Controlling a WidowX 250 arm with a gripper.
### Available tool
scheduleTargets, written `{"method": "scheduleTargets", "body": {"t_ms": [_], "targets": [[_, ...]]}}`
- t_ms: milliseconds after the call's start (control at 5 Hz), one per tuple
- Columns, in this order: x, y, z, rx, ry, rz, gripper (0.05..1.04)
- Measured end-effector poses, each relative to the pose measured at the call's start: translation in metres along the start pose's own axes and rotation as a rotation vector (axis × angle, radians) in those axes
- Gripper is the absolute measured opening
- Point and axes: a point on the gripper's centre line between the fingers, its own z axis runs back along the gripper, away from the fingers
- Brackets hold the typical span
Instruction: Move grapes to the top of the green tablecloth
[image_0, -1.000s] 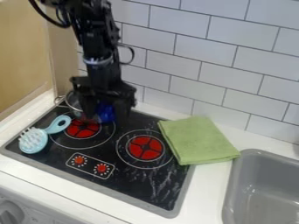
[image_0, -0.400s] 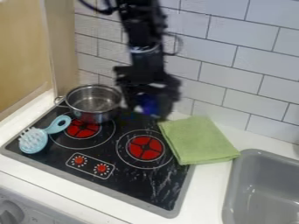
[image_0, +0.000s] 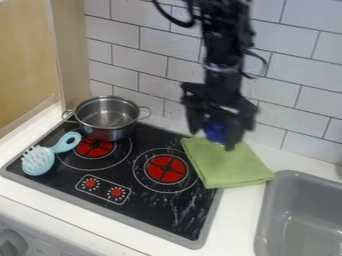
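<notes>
Pot (image_0: 105, 131) stands left of the green tablecloth (image_0: 230, 169); over the tablecloth's far edge, the tool (image_0: 213, 135) grips the blue grapes (image_0: 215, 129). Pick-up looks done; lowering them onto the tablecloth and letting go remain.

The tiled wall (image_0: 150, 45) is closing off the far side, and a wooden panel (image_0: 72, 60) is blocking the far left. The metal pot (image_0: 107, 133) is standing high at the far left of the stove (image_0: 150, 207), its loop handles sticking out left and right. The brush (image_0: 39, 161) is lying low at the left edge. Between brush and green tablecloth (image_0: 234, 170), a broad low way is running over the stove. The tool (image_0: 212, 139) is taking up room above the cloth's far part. Near right, the worktop (image_0: 232, 220) is leaving a strip between stove and sink (image_0: 265, 220).
</notes>
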Motion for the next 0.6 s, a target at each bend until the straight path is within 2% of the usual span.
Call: {"method": "scheduleTargets", "body": {"t_ms": [200, 600], "targets": [[0.012, -0.006, -0.011, -0.019, 0.011, -0.006, 0.816], [0.01, 0.004, -0.022, 0.006, 0.034, -0.007, 0.816]]}}
